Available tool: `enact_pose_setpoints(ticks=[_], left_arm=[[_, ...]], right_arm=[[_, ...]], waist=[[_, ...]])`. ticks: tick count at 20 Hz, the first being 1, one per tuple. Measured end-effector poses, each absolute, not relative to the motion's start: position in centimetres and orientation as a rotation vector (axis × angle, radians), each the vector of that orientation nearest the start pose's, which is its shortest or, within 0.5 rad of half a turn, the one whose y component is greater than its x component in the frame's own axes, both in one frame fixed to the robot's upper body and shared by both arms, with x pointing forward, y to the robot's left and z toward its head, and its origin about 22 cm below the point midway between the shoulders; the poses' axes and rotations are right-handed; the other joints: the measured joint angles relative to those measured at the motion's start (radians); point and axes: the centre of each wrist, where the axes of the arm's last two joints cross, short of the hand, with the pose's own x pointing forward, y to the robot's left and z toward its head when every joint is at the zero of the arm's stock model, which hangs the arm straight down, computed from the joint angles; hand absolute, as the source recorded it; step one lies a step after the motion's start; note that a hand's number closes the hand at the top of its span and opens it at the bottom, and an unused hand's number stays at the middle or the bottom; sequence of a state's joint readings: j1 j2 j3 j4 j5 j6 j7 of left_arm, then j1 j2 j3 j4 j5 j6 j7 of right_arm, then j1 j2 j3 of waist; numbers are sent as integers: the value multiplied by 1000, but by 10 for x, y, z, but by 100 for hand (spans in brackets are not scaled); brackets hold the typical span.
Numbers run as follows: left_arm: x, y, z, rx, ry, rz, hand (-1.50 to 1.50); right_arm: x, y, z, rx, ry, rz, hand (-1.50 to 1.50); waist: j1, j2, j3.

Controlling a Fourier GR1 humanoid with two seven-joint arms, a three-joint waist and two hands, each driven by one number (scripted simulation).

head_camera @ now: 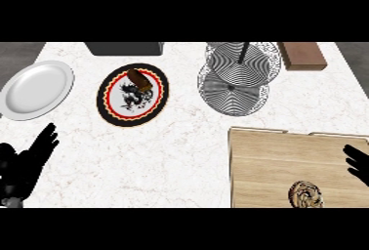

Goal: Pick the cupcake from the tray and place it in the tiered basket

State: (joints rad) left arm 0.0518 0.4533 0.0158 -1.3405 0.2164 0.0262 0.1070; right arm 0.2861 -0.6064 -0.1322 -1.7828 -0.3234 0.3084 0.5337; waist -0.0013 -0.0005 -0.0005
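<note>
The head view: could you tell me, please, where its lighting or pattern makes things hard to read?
Head view: even light, faint shadows; the tiered basket wire mesh shimmers in moiré rings; both black hands, left and right, show little surface detail; white plate looks washed out.

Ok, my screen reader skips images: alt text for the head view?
A brown swirled cupcake sits on a wooden tray at lower right, below a wire tiered basket. Each open black robot hand, left and right, rests near an edge.

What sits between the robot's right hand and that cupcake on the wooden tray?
Nothing. In the head view, only bare tray wood separates the open right hand from the cupcake, which lies nearer the view's lower edge.
</note>
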Motion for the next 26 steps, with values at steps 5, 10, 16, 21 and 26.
enact_pose_setpoints(ticks=[5,10,16,21,26], left_arm=[[217,364,-14,275,-1196,-57,0],[218,357,-22,282,-1193,-58,0],[222,364,-16,281,-1193,-56,0],[219,363,-18,276,-1193,-58,0],[221,365,-18,275,-1194,-59,0]], right_arm=[[172,-392,72,-194,-881,343,-150],[165,-398,62,-163,-868,327,-150],[163,-402,49,-121,-862,332,-150],[162,-388,34,-116,-880,317,-150],[165,-388,21,-125,-901,313,-150]], waist=[[0,0,0],[-2,0,0],[-1,0,1],[-1,0,1],[-2,-2,-4]])
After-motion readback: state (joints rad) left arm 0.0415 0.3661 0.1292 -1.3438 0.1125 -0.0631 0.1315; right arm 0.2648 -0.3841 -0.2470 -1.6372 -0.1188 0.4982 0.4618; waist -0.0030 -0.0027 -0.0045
